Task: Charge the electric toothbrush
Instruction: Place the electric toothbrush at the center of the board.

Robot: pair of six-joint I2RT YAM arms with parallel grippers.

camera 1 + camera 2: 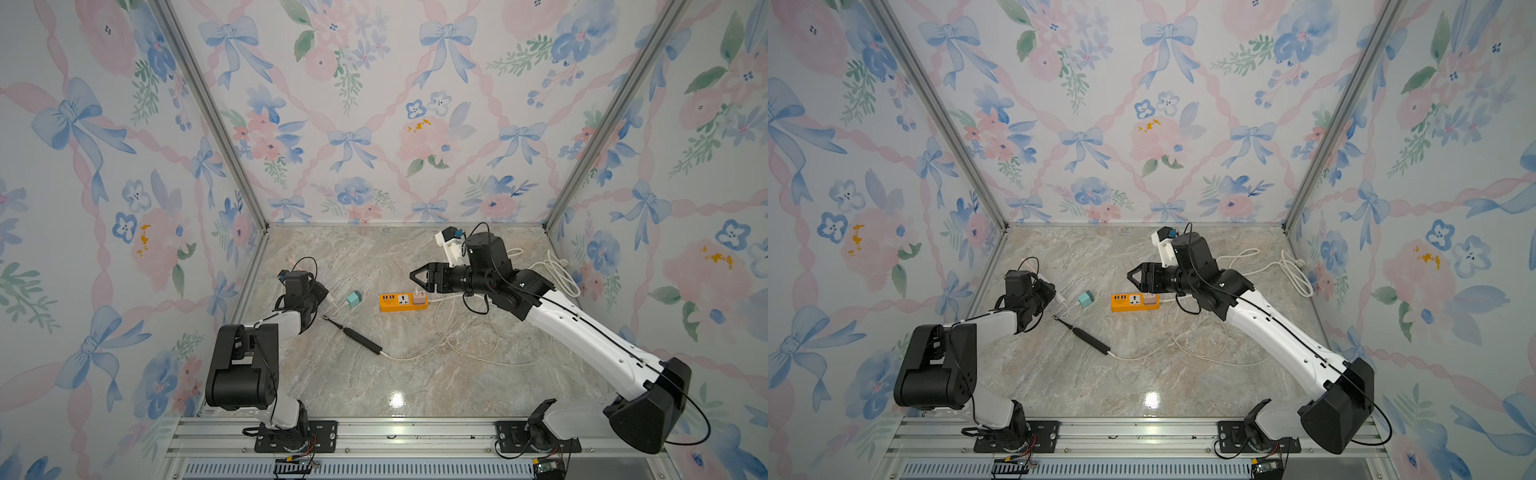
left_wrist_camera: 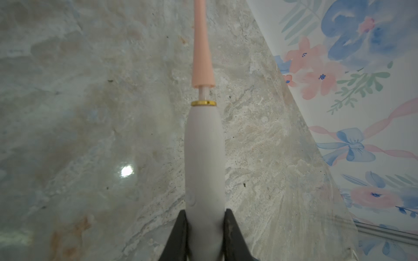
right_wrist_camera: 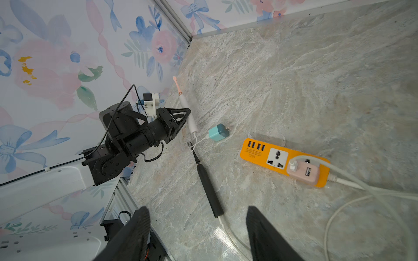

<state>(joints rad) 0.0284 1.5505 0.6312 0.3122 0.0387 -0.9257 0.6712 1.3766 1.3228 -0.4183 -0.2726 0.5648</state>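
Note:
My left gripper [image 2: 205, 211] is shut on the lower body of a white electric toothbrush [image 2: 203, 146] with a pink brush neck, held low over the marble table near the left wall. A short white lead runs from its base to a teal charger plug [image 1: 354, 299] lying loose on the table. To the plug's right lies the orange power strip [image 1: 395, 302], with a pink adapter [image 1: 419, 298] plugged in. My right gripper [image 1: 412, 279] hovers open and empty high above the strip.
A black toothbrush [image 1: 361, 338] lies diagonally in front of the left gripper, a white cable [image 1: 465, 345] looping from its end towards the strip. More white cord [image 1: 557, 270] is coiled by the right wall. Patterned walls close in three sides.

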